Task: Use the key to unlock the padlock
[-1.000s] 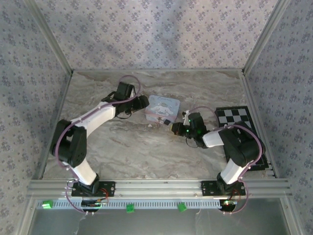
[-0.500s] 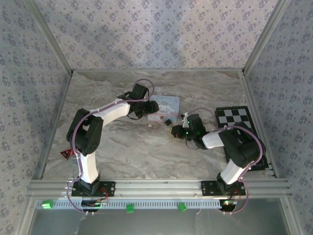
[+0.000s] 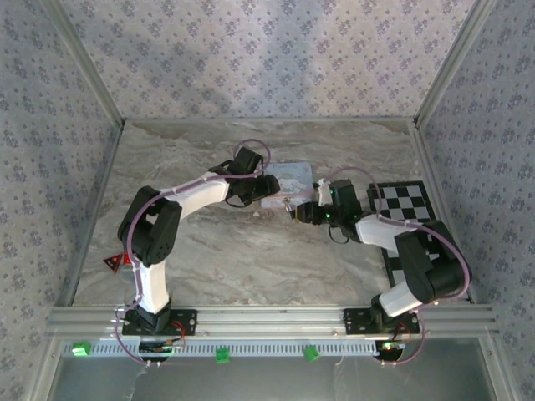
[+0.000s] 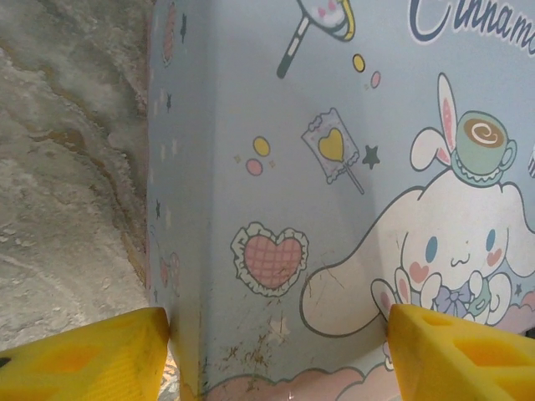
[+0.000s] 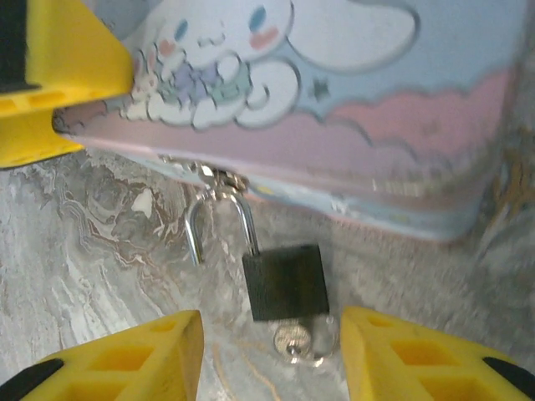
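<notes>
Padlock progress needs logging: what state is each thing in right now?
tin: lid shut
padlock: shackle open, hanging from the tin's clasp
key: in the keyhole
left gripper: open, fingers at the tin
right gripper: open, astride the padlock

1. Three walls close the space in, the back wall (image 3: 267, 58), the left wall (image 3: 42, 167) and the right wall (image 3: 493, 150), all papered in pale grey with small purple floral sprigs.
2. Slanted aluminium posts (image 3: 84, 67) stand in the back corners.
3. The table (image 3: 251, 259) has a beige-grey marble pattern with darker veins.
4. A grooved aluminium rail (image 3: 267, 317) runs along its near edge.
5. The light is soft and even, with a faint shadow on the back wall.
</notes>
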